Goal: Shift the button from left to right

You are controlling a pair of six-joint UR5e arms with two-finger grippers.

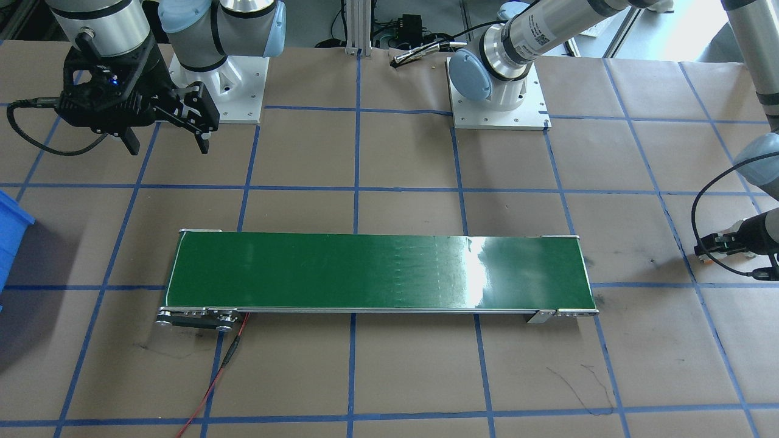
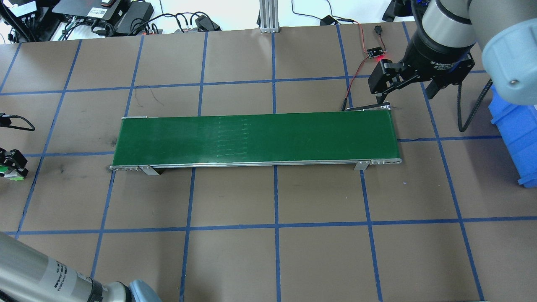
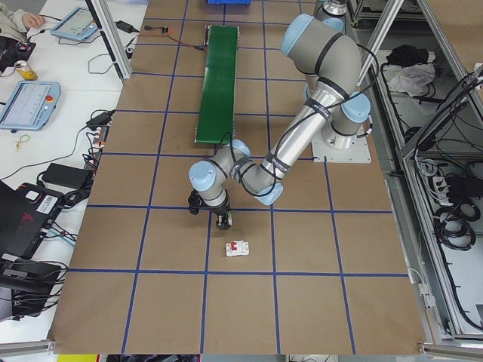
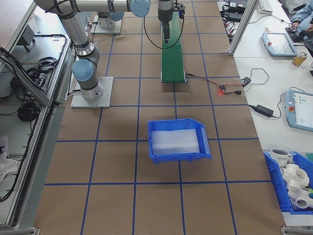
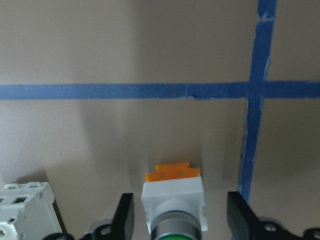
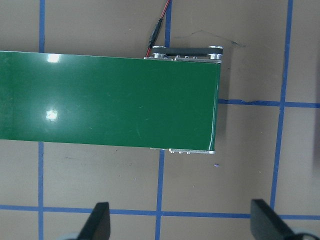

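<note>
The button (image 5: pixel 173 197) has a white blocky body, an orange end and a green cap. It lies on the brown paper at the robot's far left and shows as a green speck (image 2: pixel 6 169) in the overhead view. My left gripper (image 5: pixel 180 220) is low over it and open, with one finger on each side and a gap on both sides. My right gripper (image 2: pixel 406 90) hangs open and empty above the right end of the green conveyor belt (image 2: pixel 251 136). The right wrist view looks down between its fingertips (image 6: pixel 100 220) at that belt end (image 6: pixel 150 100).
A white circuit breaker (image 5: pixel 22 212) with a red tab (image 3: pixel 236 248) lies close beside the button. A blue bin (image 4: pixel 178 139) sits on the table beyond the belt's right end. A red wire and a small lit board (image 2: pixel 374 52) lie behind that end.
</note>
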